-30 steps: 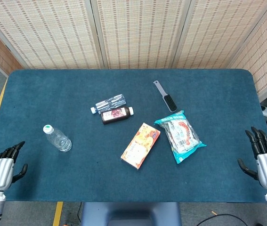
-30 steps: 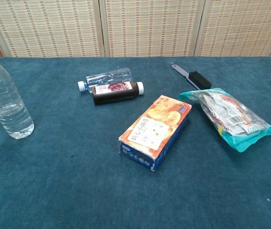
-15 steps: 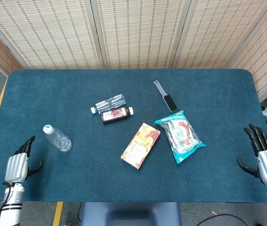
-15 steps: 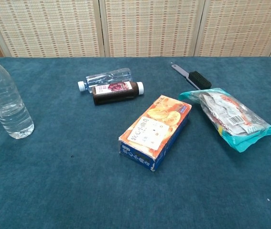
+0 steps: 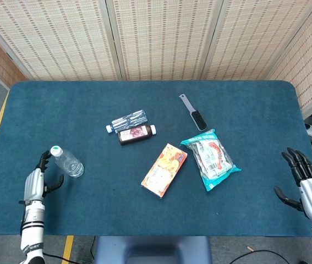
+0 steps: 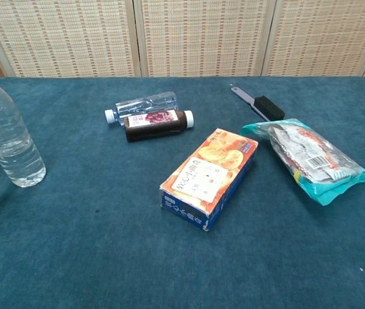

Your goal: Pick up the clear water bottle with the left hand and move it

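the clear water bottle (image 5: 66, 162) is standing upright on the blue desk (image 5: 78, 104), out toward nine o'clock from the middle of the cloth, its white cap on. the left hand (image 5: 36, 182) is hovering just beside it at the bottle's eight o'clock, fingers spread apart and reaching toward the bottle, holding nothing; whether a fingertip is touching the cap cannot be told from the head view. in the chest view only a dark sliver of that hand is showing at the left edge. the right hand (image 5: 305, 184) is sitting at the desk's near right corner, around four o'clock, fingers splayed wide and empty, well apart from everything. near the desk's centre a second clear bottle (image 5: 128, 120) is lying on its side, with a dark brown bottle (image 5: 136, 133) lying just beside it at its six o'clock. an orange cracker box (image 5: 164, 169) is lying flat toward five o'clock of those two, and a teal snack bag (image 5: 211, 158) is lying at the box's three o'clock. a grey brush (image 5: 193, 112) is lying at the bag's twelve o'clock.
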Robot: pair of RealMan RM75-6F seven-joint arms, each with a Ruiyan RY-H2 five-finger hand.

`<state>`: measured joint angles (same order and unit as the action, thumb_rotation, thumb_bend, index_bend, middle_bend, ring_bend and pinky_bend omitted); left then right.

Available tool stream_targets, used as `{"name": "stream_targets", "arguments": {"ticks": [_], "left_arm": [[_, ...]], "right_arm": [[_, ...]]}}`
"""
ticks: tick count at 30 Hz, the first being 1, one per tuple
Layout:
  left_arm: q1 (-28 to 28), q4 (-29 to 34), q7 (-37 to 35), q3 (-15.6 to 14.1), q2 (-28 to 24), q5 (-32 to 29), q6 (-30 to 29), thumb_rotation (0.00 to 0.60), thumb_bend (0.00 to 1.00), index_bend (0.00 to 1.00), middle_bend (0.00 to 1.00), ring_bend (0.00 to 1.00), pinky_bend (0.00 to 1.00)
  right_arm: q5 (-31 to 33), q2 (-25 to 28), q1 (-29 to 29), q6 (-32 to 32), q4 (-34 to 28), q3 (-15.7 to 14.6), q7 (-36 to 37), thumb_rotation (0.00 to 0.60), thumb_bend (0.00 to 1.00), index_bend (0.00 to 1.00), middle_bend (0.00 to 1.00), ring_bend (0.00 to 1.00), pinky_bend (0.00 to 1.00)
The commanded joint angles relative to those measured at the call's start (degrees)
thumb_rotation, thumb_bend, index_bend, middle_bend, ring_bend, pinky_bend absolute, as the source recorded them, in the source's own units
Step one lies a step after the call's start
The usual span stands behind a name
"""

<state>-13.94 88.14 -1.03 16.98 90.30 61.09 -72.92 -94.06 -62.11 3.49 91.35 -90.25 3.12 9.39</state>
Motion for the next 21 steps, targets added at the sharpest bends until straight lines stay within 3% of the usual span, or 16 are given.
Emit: {"name": "stream_targets", "arguments": {"ticks": [1,21], "left_arm": [[-0.7,1.5,-1.4,1.2,0.9,-0.8,0.3,0.6,0.37,0.0,0.11,0.14,0.23],[-3.8,1.0,-9.4,4.0,7.0,-2.4,2.2,0.6,0.36,0.0,0.1,0.13,0.23]], "right_arm": [[0.1,-0.1,0.2,-0.4,0.0,-0.1,-0.2,0.6,0.25,0.0,0.0,0.0,0.16],[0.3,0.1,0.8,-2.1,-0.3,-0.9,-1.0,0.6,0.25,0.0,0.0,0.0,0.16]]}}
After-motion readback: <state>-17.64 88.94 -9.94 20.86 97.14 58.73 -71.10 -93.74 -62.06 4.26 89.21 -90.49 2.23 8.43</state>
